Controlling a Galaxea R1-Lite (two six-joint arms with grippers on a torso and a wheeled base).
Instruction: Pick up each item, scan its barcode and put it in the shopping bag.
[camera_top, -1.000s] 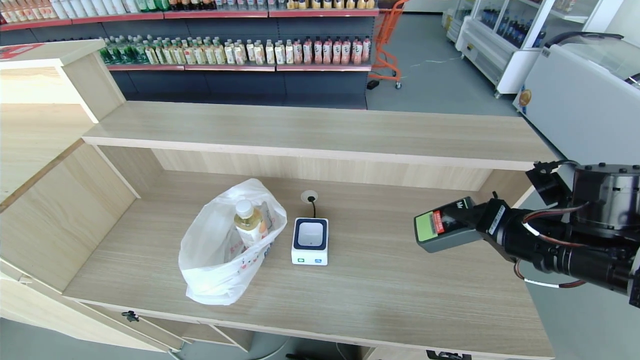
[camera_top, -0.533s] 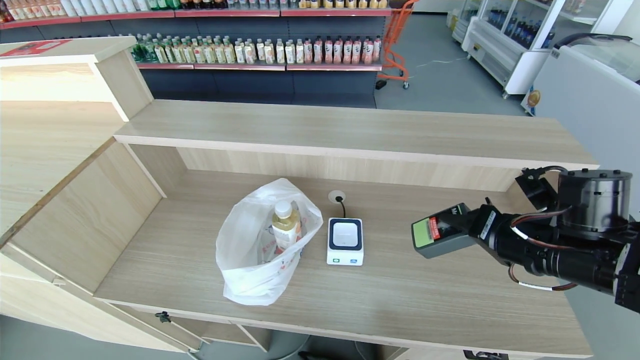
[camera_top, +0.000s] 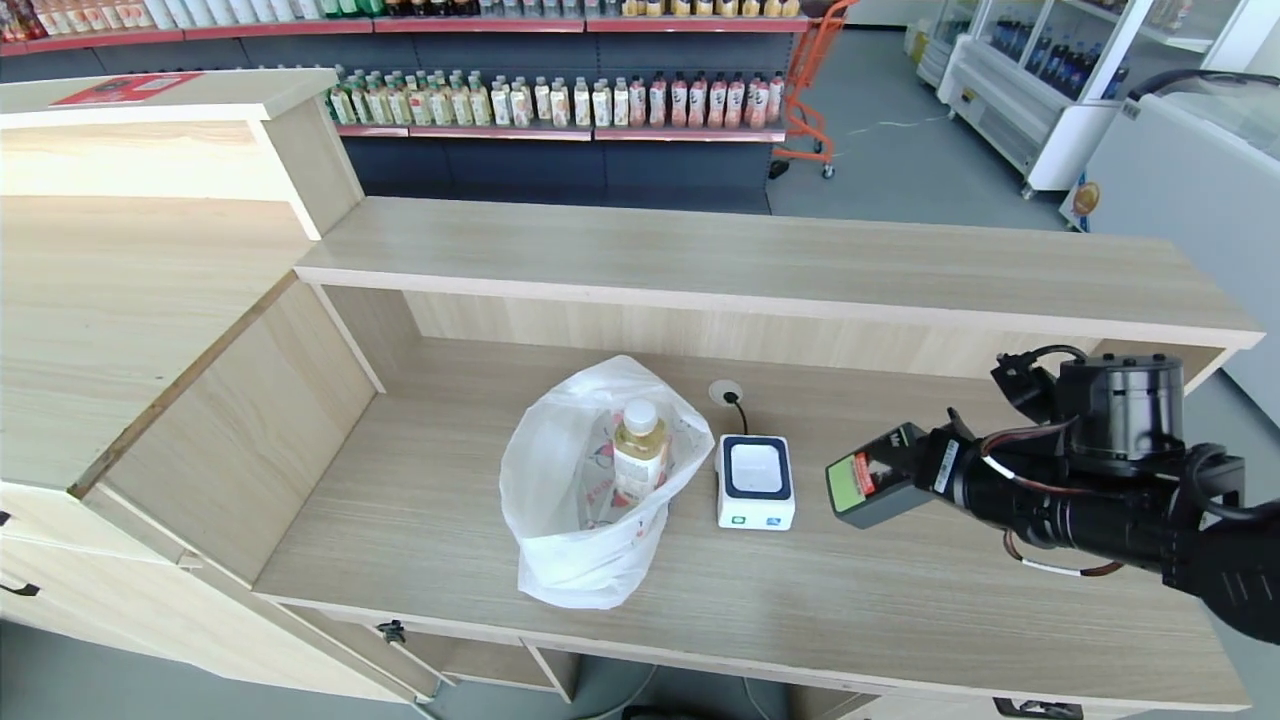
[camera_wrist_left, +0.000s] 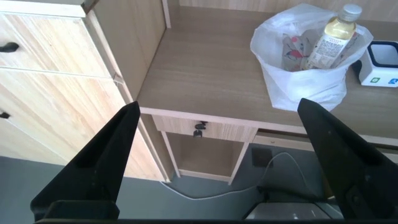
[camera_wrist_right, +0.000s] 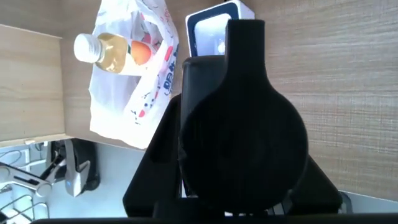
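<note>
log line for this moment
right gripper: shut on dark box, held right of scanner | left gripper: open, empty | shopping bag: bottle inside | box not yet bagged

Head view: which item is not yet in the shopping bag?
The dark box in the right gripper, right of the scanner; the bottle stands inside the bag.

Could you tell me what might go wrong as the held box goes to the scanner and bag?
1. The right gripper holds the box with its labelled end facing sideways, not down at the scanner; a scan may fail.
2. The shopping bag has a soft rim, and a bottle stands upright inside; the box may snag or knock it.
</note>
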